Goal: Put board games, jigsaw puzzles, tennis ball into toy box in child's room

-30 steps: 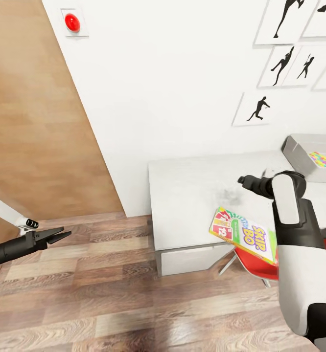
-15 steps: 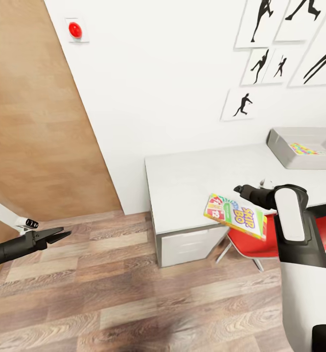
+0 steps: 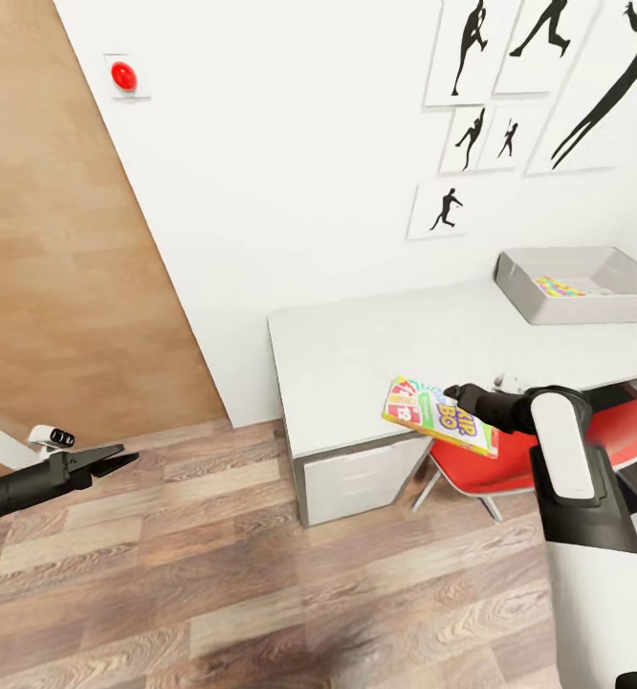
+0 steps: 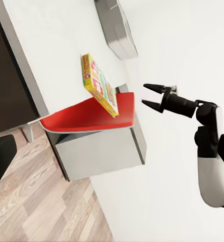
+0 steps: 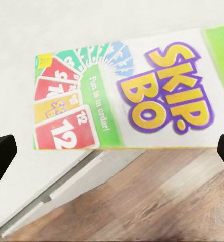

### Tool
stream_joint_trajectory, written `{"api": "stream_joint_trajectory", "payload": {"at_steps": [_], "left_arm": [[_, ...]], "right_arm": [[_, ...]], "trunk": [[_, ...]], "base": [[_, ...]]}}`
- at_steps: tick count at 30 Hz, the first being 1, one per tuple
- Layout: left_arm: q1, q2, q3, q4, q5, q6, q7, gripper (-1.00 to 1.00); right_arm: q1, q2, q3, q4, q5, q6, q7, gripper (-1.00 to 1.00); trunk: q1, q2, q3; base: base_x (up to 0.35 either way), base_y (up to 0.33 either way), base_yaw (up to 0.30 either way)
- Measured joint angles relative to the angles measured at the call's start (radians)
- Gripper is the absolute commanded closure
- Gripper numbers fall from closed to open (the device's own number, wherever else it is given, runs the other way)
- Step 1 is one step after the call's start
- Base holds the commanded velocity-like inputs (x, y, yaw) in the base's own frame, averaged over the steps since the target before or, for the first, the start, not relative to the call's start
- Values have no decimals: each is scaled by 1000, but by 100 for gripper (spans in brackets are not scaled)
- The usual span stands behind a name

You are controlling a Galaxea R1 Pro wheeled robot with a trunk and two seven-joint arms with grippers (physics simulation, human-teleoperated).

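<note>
Skip-Bo box (image 3: 440, 415): a flat printed board game lying on the desk top at its near edge, sticking out past it and partly over the red swivel chair (image 3: 510, 459); not held by the arm, it rests on the desk edge.
Right gripper (image 3: 464, 394): its dark fingers only overlap the box in the head view; in the right wrist view the box (image 5: 127, 96) spans the gap between the two black fingertips (image 5: 1, 156), but the jaws are open and empty, with the box beyond them, face up.
Left gripper (image 3: 103, 461): hangs low over the wood-plank floor (image 3: 213, 574) near the wooden door (image 3: 60, 249), well apart from the desk; jaws slightly spread, holding nothing; seemingly parked out of the way.
Toy box (image 3: 586, 285): the light-grey bin sits far along the desk against the white wall (image 3: 290, 163); a bright jigsaw puzzle (image 3: 560, 286) already lies inside it.
Step in hand: judged to be the reach for the box, before any carry toward the bin; the box is still well apart from it.
Risk: an end grip on a long flat box leaves it free to droop or slip.
</note>
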Motion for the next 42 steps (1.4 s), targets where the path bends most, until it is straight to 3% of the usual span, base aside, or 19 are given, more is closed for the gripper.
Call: {"api": "stream_joint_trajectory", "payload": {"at_steps": [7, 11, 16, 24, 26, 31, 33, 35, 38, 40, 42], "left_arm": [[0, 0, 0, 0, 0, 0, 0, -100], [0, 0, 0, 0, 0, -1, 1, -100], [0, 0, 0, 0, 0, -1, 2, -100], [0, 0, 0, 0, 0, -1, 2, -100], [0, 1, 0, 0, 0, -1, 2, -100], [0, 1, 0, 0, 0, 0, 0, -100], [0, 1, 0, 0, 0, 0, -1, -100], [0, 1, 0, 0, 0, 0, -1, -100], [0, 2, -1, 0, 0, -1, -1, -100], [0, 1, -2, 0, 0, -1, 0, -100], [1, 0, -3, 0, 0, -1, 0, -100]], "right_arm": [[103, 1, 14, -56, -42, 0, 0, -100], [175, 4, 59, -72, -58, 0, 1, -100], [301, 5, 96, -97, -136, 0, 0, -100], [433, 6, 175, -102, -154, 1, 12, -100], [469, 17, 194, -76, -149, -11, 15, -100], [514, 31, 271, 136, -128, -189, 18, -100], [517, 30, 301, 245, -114, -272, 19, -100], [519, 28, 338, 383, -61, -394, 36, -100], [519, 29, 359, 540, 86, -569, 133, -100], [519, 33, 359, 593, 179, -653, 229, -100], [519, 35, 357, 619, 236, -703, 303, -100]], "trunk": [[0, 0, 11], [0, 0, 17], [0, 0, 24], [0, 0, 37], [0, 0, 40], [0, 0, 47], [0, 0, 50], [0, 0, 54], [0, 0, 58], [0, 0, 61], [0, 0, 65]], "base": [[-2, 2, -129], [0, 0, -128], [0, 0, -113], [0, 0, -87], [0, 0, -80], [0, 0, -77], [0, 0, -76], [-3, 0, -76], [-108, 22, -76], [-228, 79, -76], [-197, 57, -76]]}}
